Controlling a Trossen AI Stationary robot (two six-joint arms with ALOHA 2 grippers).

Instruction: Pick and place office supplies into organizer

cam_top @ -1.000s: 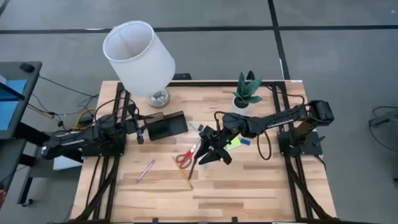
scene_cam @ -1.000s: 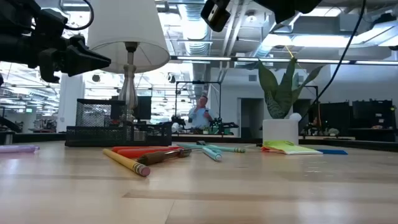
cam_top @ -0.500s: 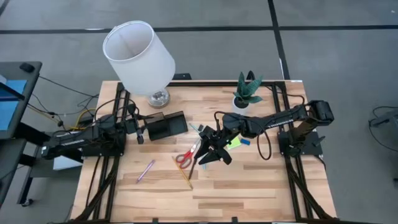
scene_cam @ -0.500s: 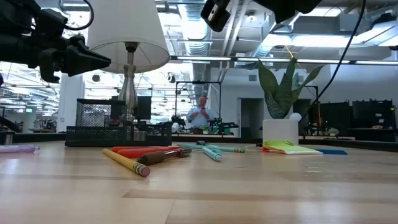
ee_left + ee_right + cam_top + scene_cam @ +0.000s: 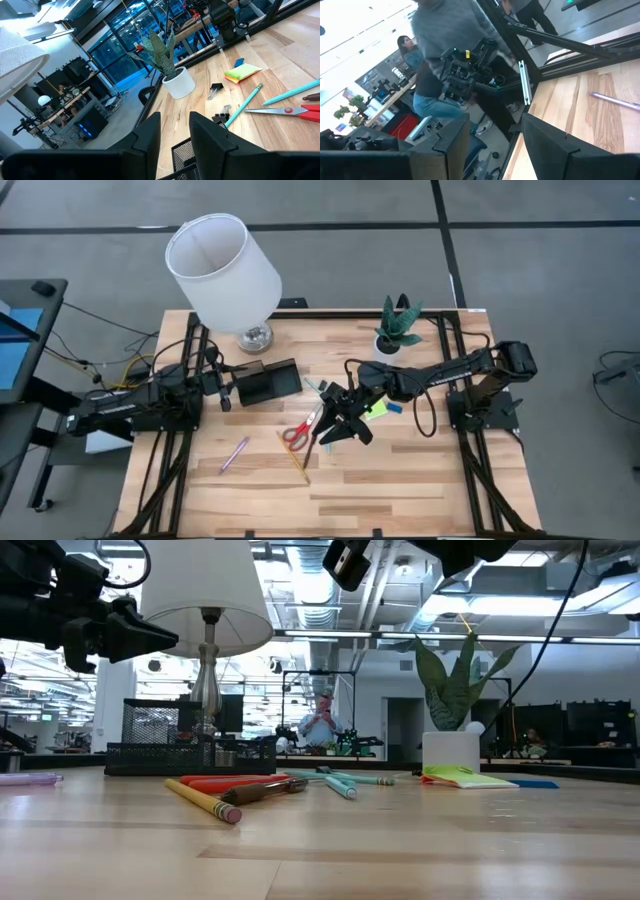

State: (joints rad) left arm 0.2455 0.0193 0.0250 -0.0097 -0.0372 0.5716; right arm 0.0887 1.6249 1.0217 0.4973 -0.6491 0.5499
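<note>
Nothing on the table (image 5: 400,490) has shifted; both arms hang motionless. The right gripper (image 5: 338,430), jaws part open and empty, hovers beside the red-handled scissors (image 5: 300,430) mid-table; the left gripper (image 5: 224,388), jaws narrowly parted and empty, waits by the organizer (image 5: 268,381) near the far-left corner; no pick begun yet.

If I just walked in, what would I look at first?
Probably the big white lamp standing at the table's far left corner, beside the black organizer. Then the red-handled scissors lying mid-table among pencils, with the right gripper hovering part open, high above the table beside them.

Bare table (image 5: 400,480) lies open front of the organizer (image 5: 268,383); behind it the lamp (image 5: 224,270) looms, blocking approach
</note>
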